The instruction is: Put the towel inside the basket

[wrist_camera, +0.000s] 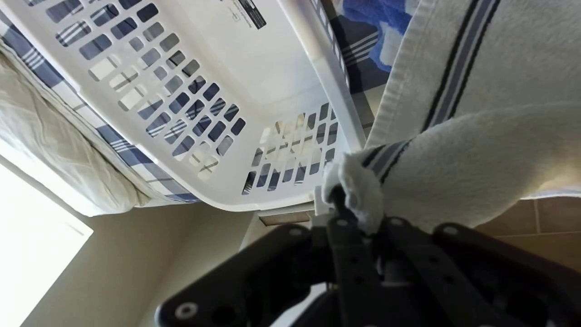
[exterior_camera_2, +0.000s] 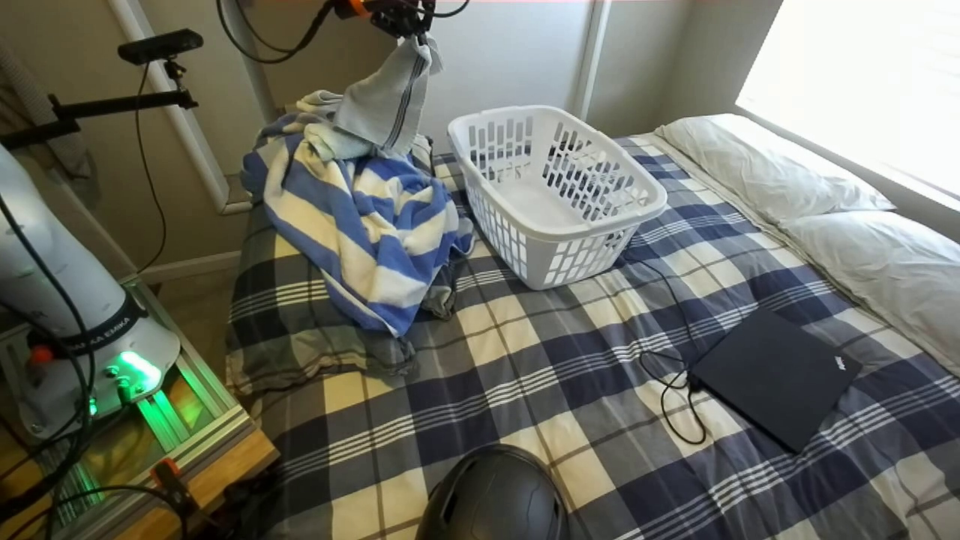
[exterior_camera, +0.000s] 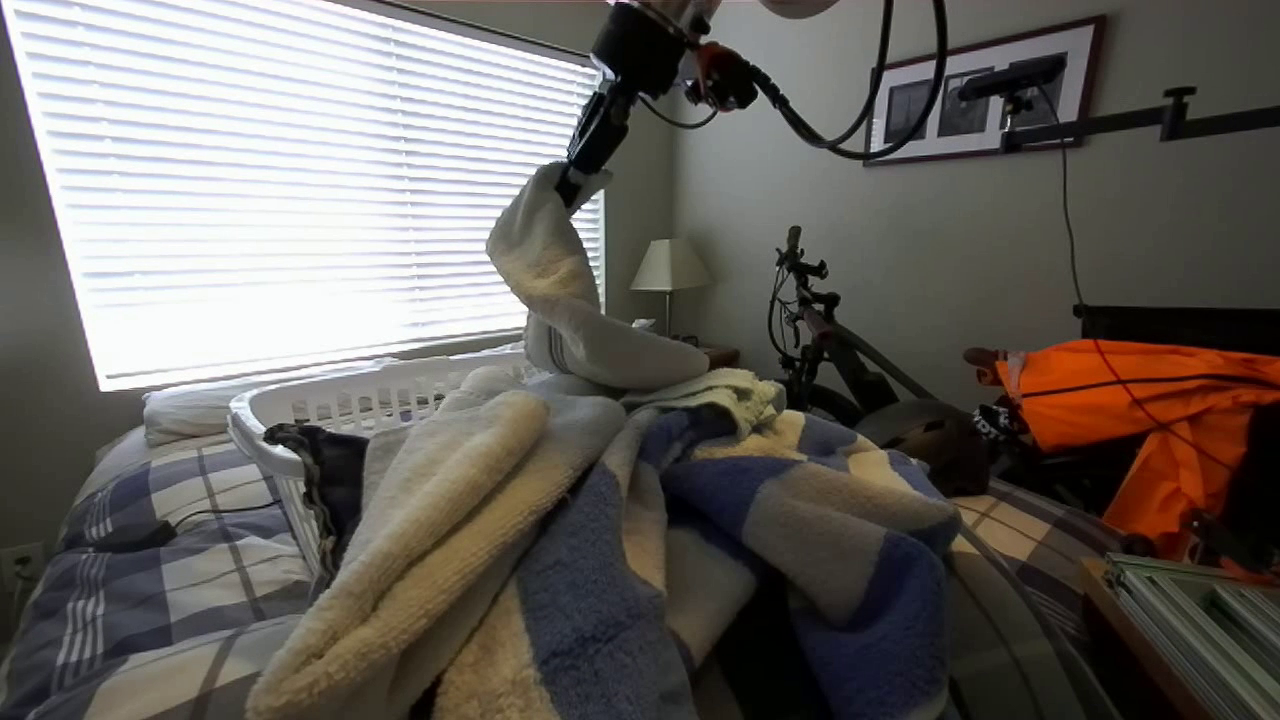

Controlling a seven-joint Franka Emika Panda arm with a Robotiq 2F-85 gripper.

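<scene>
Plaid-covered bed (exterior_camera_2: pixel 480 379). Blue-and-cream striped blanket (exterior_camera_2: pixel 367 225) heaped at bed's far left corner in exterior view. White laundry basket (exterior_camera_2: pixel 536 201) near far edge. Cream terry towel (exterior_camera_2: pixel 382 97) hanging over heap, outside basket. Robotiq gripper (exterior_camera: pixel 568 186) above, jaws clamped on towel's top.

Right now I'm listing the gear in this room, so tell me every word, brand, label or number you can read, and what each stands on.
"KA EMIKA" on the robot base; letters before it aren't legible.
Laptop lid: pale mark, too small to read.
Basket, inside: dark label and print beside it, too small to read.
No readable numbers.
</scene>
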